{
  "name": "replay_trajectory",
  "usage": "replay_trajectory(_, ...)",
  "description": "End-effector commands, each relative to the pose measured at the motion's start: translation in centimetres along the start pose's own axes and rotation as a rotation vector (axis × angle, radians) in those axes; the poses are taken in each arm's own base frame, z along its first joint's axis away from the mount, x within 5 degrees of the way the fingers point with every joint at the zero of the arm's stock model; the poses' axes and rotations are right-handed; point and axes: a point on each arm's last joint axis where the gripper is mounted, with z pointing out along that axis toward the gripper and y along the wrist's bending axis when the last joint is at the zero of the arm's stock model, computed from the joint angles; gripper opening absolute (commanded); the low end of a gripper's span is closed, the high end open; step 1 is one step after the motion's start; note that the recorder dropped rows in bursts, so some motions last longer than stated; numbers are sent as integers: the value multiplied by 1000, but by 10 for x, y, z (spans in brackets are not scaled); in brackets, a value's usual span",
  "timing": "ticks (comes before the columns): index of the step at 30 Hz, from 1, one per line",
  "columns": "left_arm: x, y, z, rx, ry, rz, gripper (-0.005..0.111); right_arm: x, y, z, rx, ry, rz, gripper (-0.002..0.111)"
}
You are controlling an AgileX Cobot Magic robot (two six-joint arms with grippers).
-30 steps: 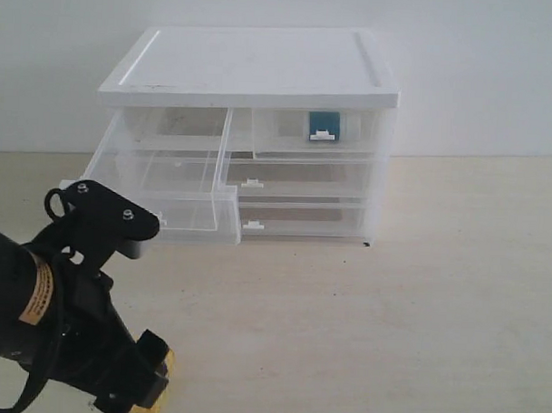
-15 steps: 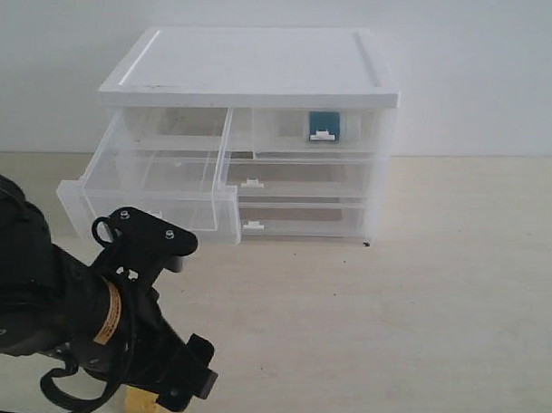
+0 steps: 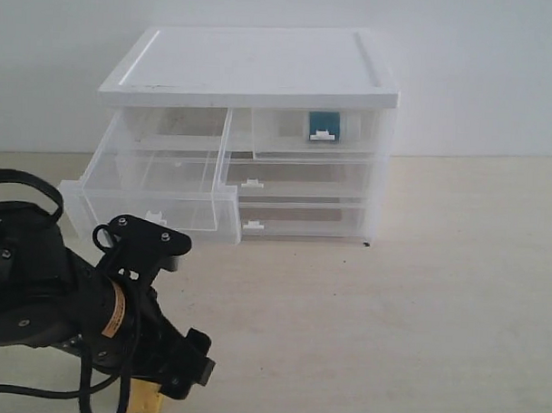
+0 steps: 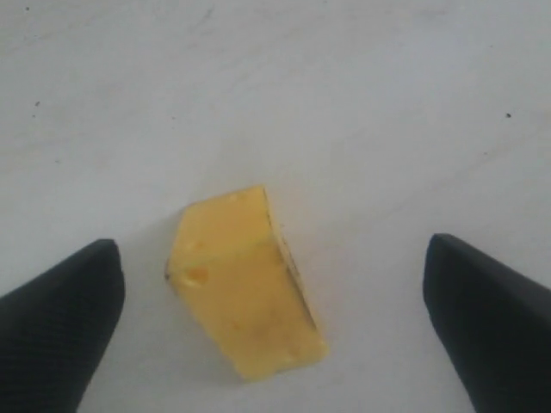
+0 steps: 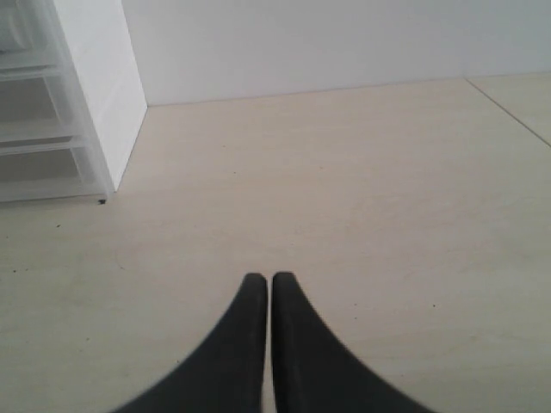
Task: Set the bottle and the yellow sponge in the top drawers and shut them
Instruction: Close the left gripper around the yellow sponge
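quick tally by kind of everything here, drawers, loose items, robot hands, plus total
cabinet: 1
top drawers, one open, one closed: 2
full-width drawers: 2
yellow sponge: 1
bottle: 1
hands, left hand and right hand: 2
total: 9

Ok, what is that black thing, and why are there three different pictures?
That black thing is a robot arm. One picture comes from a camera standing apart, looking at the cabinet on the table. The other two come from cameras on the arms' wrists. The left gripper is wide open over the yellow sponge, which lies on the table, not held. The right gripper is shut and empty. The left top drawer is pulled out; the bottle sits in the closed right top drawer.
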Motion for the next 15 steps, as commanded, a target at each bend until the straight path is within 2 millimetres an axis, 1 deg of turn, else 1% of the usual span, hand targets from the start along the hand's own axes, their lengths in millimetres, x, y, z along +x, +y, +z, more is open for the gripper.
replay_trajectory(1,-1,6,8,-9,11,-32,87,1,0,0,-2,-9,-5,0)
replay_trajectory(3,-1,7,12,-6,14,-36,86,1,0,0,-2,-9,-5,0)
replay_trajectory(12,-1,6,21,15,8,-39,74,1,0,0,-2,-9,-5,0)
replay_trajectory(13,-1,6,21,15,8,-39,70,1,0,0,-2,-9,-5,0)
replay_trajectory(15,-1,6,21,15,8,-39,59,1,0,0,-2,-9,-5,0)
